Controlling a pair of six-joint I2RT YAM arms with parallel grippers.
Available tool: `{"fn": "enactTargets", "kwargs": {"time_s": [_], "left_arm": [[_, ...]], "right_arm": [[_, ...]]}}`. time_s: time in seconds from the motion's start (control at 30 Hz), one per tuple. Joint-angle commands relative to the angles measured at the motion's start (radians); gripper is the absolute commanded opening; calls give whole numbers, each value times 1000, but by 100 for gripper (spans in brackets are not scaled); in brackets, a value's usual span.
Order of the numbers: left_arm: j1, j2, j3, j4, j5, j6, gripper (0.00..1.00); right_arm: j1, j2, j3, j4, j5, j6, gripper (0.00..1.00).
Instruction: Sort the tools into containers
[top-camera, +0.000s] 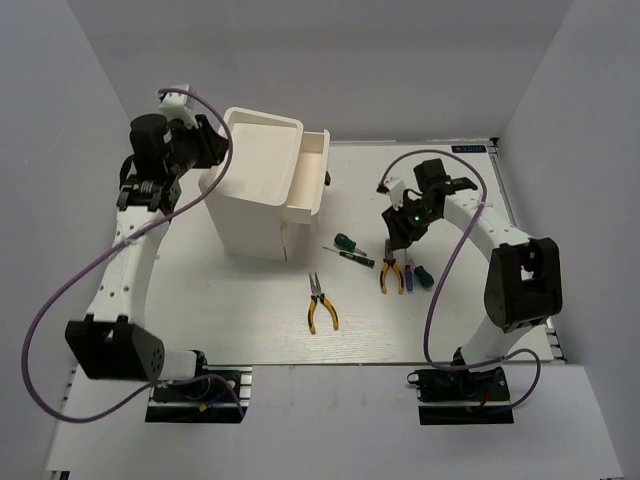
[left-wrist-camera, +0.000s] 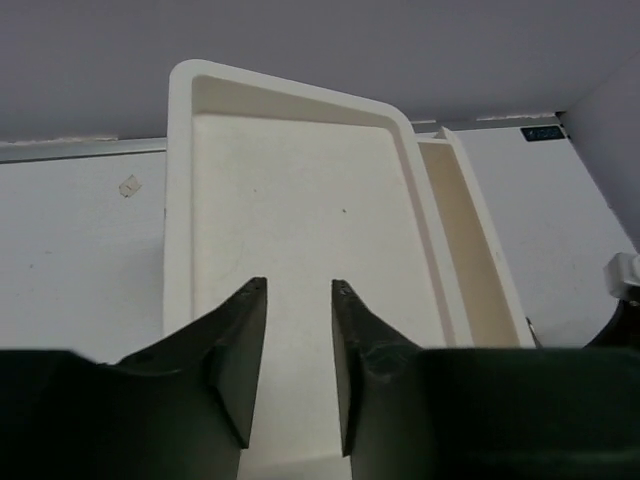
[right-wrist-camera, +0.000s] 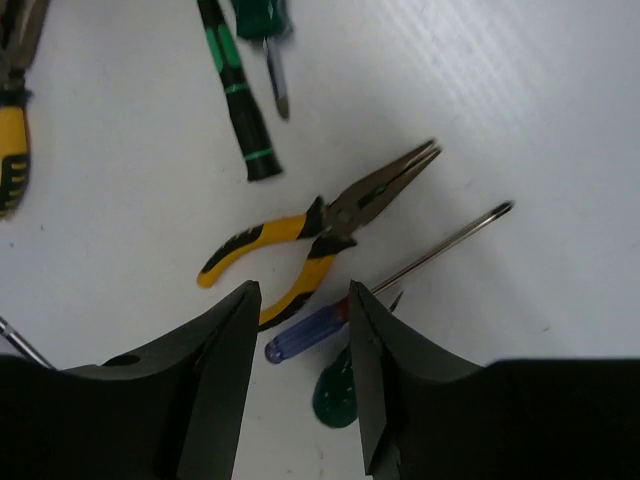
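Yellow-and-black pliers (right-wrist-camera: 320, 235) lie flat on the desk (top-camera: 250, 320), just ahead of the right end effector (right-wrist-camera: 302, 292), nose pointing away. A blue-handled screwdriver (right-wrist-camera: 310, 335) sits directly under its fingertips, touching or crossing the nearer pliers handle. A stubby green screwdriver (right-wrist-camera: 335, 395) is right beside that, further under the wrist. A green-and-black screwdriver (right-wrist-camera: 235, 90) is farther ahead, and the second pliers (top-camera: 322, 303) are well off to its side. The right end effector is released, jaws apart, nothing between them, hovering above the pile.

The left end effector (left-wrist-camera: 299, 287) is also released and empty. It is over the recessed top of the white cabinet (left-wrist-camera: 300, 200), with the pulled-out top drawer (left-wrist-camera: 470, 250) beyond and to its right.

Risks:
- Tools bunch under the right fingers, so a close could pinch the blue screwdriver and a pliers handle together, or nudge the green one.
- Gripping one pliers handle could let the tool swing open and slip.
- The drawer looks only partly out, so a drop could hit the rim.

Writing: dark label (left-wrist-camera: 541, 133) at the far desk corner, too small to read.
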Motion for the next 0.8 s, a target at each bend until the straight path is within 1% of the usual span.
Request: {"fn": "enactTargets", "kwargs": {"time_s": [0.0, 0.03, 0.1, 0.13, 0.2, 0.27, 0.37, 0.4, 0.6, 0.63, 0.67, 0.7, 0.77], "left_arm": [[-5, -208, -90, -78, 33, 10, 37], [-5, -239, -108, -98, 33, 10, 31], [-5, -293, -153, -162, 33, 10, 33], [-5, -339, -168, -182, 33, 10, 42], [-5, -376, -217, -231, 54, 10, 58], [-5, -425, -274, -252, 82, -5, 67], [-5, -470, -313, -284, 91, -25, 72], [-5, -493, -328, -299, 91, -25, 72], [-5, -536, -379, -376, 149, -25, 73], [-5, -554, -392, -393, 149, -25, 73], [-5, -554, -405, -402, 149, -25, 73], [-5, -568, -405, -411, 149, -25, 73], [-5, -577, -440, -433, 171, -25, 70]], "right_arm": [[16, -33, -80, -73, 57, 30, 46], [17, -32, -95, -71, 64, 37, 45], [26, -26, -109, -65, 87, 53, 45], [31, -20, -115, -61, 95, 55, 45], [46, -6, -124, -45, 133, 66, 46], [57, 32, -135, -21, 169, 78, 48], [69, 65, -155, 30, 204, 95, 48], [76, 69, -158, 44, 216, 96, 50], [100, 154, -167, 107, 274, 139, 50], [105, 161, -167, 108, 278, 149, 47], [106, 169, -170, 110, 281, 159, 41], [108, 171, -172, 110, 282, 164, 30], [109, 165, -169, 90, 273, 179, 0]]}}
